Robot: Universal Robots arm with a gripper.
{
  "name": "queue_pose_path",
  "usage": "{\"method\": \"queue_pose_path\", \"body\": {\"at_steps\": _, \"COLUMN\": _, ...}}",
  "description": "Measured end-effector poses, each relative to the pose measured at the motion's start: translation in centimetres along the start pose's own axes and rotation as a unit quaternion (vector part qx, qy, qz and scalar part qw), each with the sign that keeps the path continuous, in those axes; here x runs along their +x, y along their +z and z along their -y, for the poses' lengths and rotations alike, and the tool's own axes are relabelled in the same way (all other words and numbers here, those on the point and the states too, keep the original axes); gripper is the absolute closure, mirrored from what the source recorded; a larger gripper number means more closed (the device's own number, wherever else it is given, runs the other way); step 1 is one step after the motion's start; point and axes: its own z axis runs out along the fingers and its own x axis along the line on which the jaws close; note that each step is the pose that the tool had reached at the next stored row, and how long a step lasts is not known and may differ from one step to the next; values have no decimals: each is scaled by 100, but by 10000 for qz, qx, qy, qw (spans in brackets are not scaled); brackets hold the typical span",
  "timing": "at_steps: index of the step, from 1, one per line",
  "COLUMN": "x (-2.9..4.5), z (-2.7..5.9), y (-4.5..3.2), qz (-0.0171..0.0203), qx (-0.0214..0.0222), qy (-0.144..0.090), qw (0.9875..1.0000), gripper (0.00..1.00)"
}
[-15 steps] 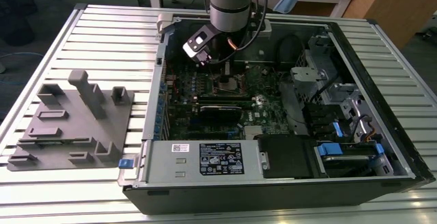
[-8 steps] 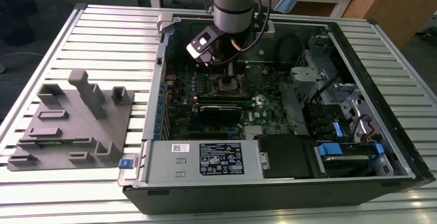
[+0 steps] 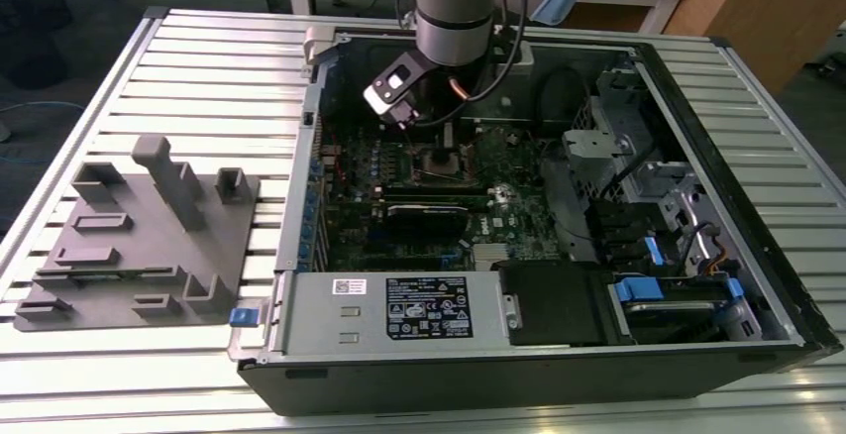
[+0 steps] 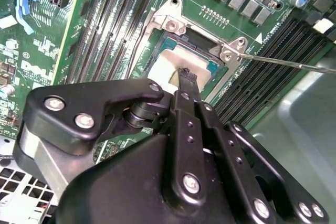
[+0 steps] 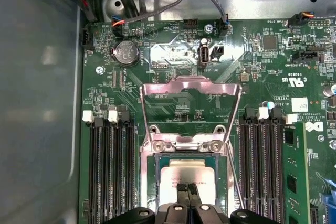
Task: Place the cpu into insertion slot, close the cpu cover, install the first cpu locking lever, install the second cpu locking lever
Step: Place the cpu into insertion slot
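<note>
The gripper [image 5: 188, 188] is pointing its two thin fingers down, squeezed together with nothing between them. Right under its tips, the cpu [image 5: 184, 174] is lying flat inside the insertion slot [image 5: 147, 177]. Just beyond the tips, the cpu cover [image 5: 191, 82] is tipping open, so the chip is showing and easy to reach.

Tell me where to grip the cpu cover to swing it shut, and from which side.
Best take the cpu cover by its free edge, the bar with the centre tab, coming from the side away from the insertion slot. It is flipped open on hinges at the slot's rim, so that bar lies farthest from the hinge.
</note>
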Motion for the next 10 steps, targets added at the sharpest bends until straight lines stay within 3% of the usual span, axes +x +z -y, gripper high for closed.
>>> {"method": "queue_pose_path", "body": {"at_steps": 10, "x": 0, "z": -1, "y": 51, "qz": 2, "qx": 1, "qy": 0, "qw": 10000, "gripper": 89}}
